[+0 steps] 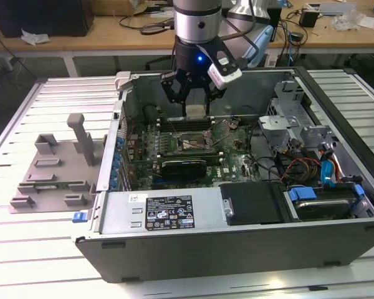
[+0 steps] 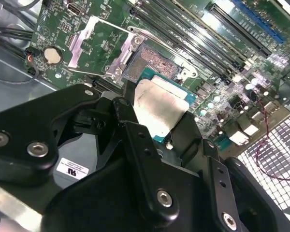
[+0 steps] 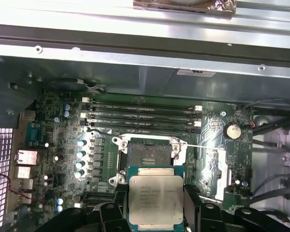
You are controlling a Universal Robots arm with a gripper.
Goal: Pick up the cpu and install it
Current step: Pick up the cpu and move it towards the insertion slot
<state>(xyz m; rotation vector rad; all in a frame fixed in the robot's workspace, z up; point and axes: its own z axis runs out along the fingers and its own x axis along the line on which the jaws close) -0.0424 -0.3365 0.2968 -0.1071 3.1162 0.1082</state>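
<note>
Exterior view: the gripper (image 1: 193, 104) is clamped on the cpu (image 1: 195, 111) inside the open case (image 1: 237, 240). The socket (image 1: 190, 142) lies below the gripper.

Second wrist view: the cpu (image 2: 159, 108) sits between the fingers (image 2: 137, 140), clear of the socket (image 2: 152, 67) just beyond them.

First wrist view: the cpu (image 3: 155, 200) is held flat with its metal top facing the camera, near the socket (image 3: 147, 154).

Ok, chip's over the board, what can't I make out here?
- Chip underside: faces away in both wrist views.
- Socket near edge: first wrist view, covered by the chip.
- Pincer grip on chip edges: second wrist view, its own body covers them.
- Chip-to-socket gap: exterior view, slanted angle makes it hard to judge.
</note>
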